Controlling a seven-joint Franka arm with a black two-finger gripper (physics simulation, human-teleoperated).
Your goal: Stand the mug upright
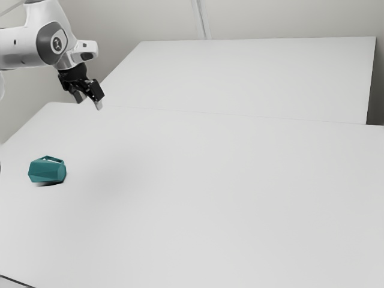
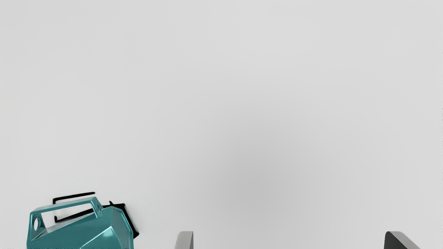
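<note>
At the exterior view's upper left, the white arm reaches in above the desk, its wrist bent so that the black hand points down and slants a little toward the exterior view's right. The jaws stand wide apart, with nothing between them. Well below the hand, the teal mug lies on its side on the desk, outside the gap, its handle raised off the surface

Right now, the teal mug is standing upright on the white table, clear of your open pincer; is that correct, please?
Not quite: the exterior view shows the teal mug lying on its side on the white table, clear of my open pincer.
</note>
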